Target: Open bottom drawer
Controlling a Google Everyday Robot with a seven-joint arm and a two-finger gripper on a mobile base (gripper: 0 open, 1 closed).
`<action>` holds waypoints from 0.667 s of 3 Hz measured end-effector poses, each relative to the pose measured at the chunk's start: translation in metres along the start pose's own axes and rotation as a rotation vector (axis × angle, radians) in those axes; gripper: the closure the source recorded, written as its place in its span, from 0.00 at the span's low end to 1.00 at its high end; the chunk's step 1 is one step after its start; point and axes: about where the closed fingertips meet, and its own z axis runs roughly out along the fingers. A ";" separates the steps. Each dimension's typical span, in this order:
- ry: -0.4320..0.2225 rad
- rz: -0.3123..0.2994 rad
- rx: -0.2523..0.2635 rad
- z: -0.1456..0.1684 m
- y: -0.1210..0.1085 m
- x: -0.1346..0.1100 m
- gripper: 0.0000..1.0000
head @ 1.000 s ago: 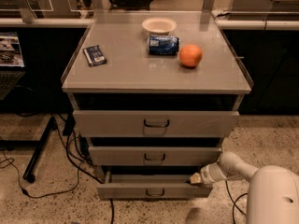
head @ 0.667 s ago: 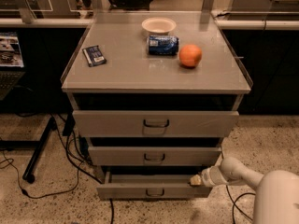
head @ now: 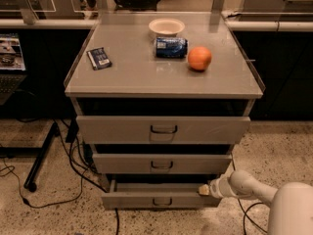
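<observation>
Gripper (head: pixel 203 190), whose opening we cannot tell, sits at the right end of the bottom drawer (head: pixel 132 199): narrow grey metal front, dark loop handle (head: pixel 162 201), pulled slightly out, contents hidden

- Tool (head: pixel 204 190) at the right end of the bottom drawer (head: pixel 156 199) front: contact with the panel cannot be determined.
- Arm (head: pixel 252 186): cut off by the lower right edge.
- Bottom drawer interior: in shadow, contents hidden.
- Can (head: pixel 171 47) and packet (head: pixel 99 58) print: unreadable.
</observation>
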 end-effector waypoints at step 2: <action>0.010 -0.030 -0.010 0.003 0.010 -0.011 1.00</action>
